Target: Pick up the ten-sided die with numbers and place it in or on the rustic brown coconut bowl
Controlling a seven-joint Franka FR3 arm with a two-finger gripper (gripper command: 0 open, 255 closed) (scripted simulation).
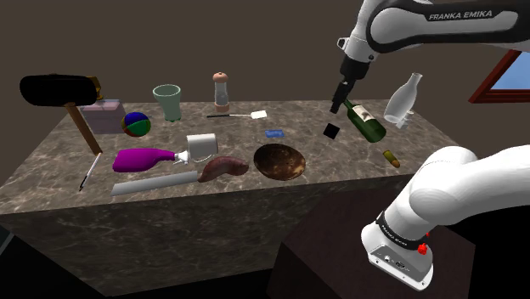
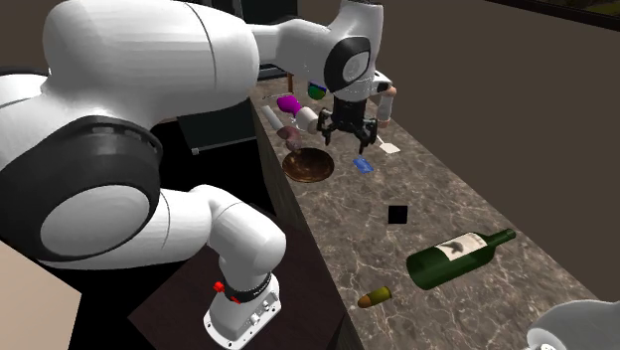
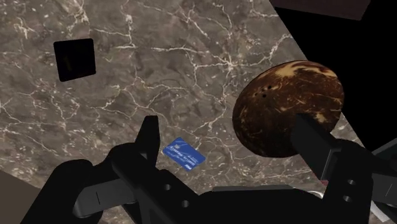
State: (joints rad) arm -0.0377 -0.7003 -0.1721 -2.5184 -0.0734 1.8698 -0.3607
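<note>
Die, ten-sided, drawn black with a faint mark on one face. It lies loose on the marbled counter, between the brown bowl and the green bottle, touching neither. I judge that this leaves room for a finger on either side.

Bowl: mottled brown shell, mouth up, near the counter's front edge, nothing in it. A small blue tag lies just behind it.

Gripper: fingers spread wide, nothing between them, hanging well above the counter. In the wrist view the die sits beyond one finger and the bowl beyond the other, so I take this height as one that shows me both.

Status: die not yet grasped. My next move calls for centring over it, then descending.
</note>
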